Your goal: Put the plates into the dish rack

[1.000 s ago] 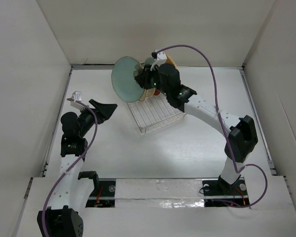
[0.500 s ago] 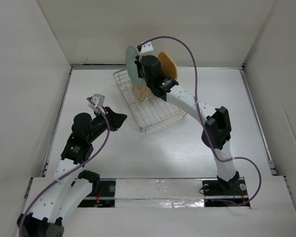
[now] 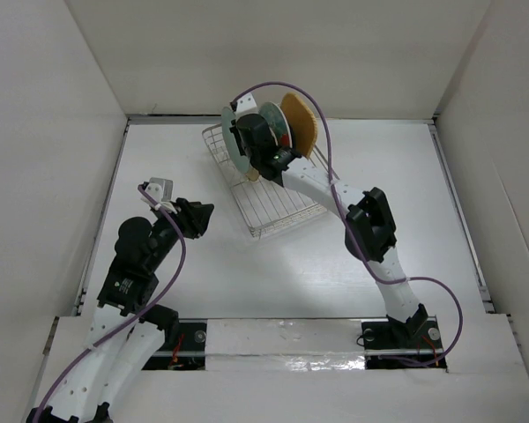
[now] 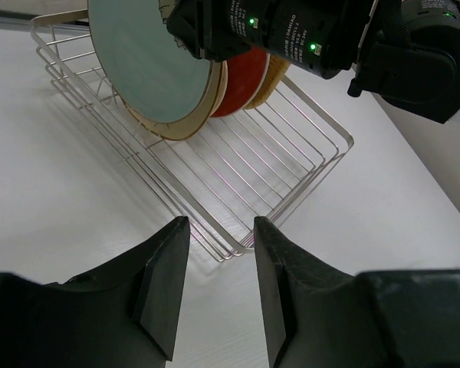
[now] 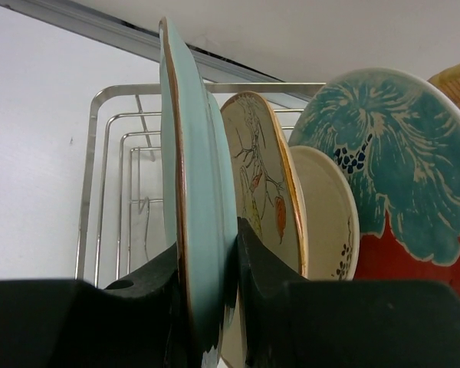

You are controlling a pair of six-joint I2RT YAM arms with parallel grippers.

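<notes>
Sitting at an angle on the white table (image 3: 203, 273), the silver wire rectangular dish rack (image 3: 273, 207) is holding a row of plates on edge at its far end, near the back wall. Its near half is showing only bare wires.

Reading the right wrist view left to right:
- The pale teal round plate (image 5: 203, 192) is standing upright at the left end of the row. The right gripper (image 5: 207, 261) is clenching its rim, one finger on each face. Its bottom edge is hidden, so I cannot tell if it is resting on the wires.
- The beige floral plate (image 5: 264, 176) is leaning just beside it.
- The cream plate with a dark mark (image 5: 330, 207) is coming next.
- The red plate with a teal-white pattern (image 5: 399, 153) is following.
- The orange plate (image 5: 456, 84) is peeking in at the right frame edge.

Around the rack, the left gripper (image 4: 215, 268) is hovering high over the table just off the rack's near corner. Its jaws are standing apart and gripping nothing. The right arm is reaching over the rack's right side, and its black wrist is blocking the plate tops in the left wrist view.
</notes>
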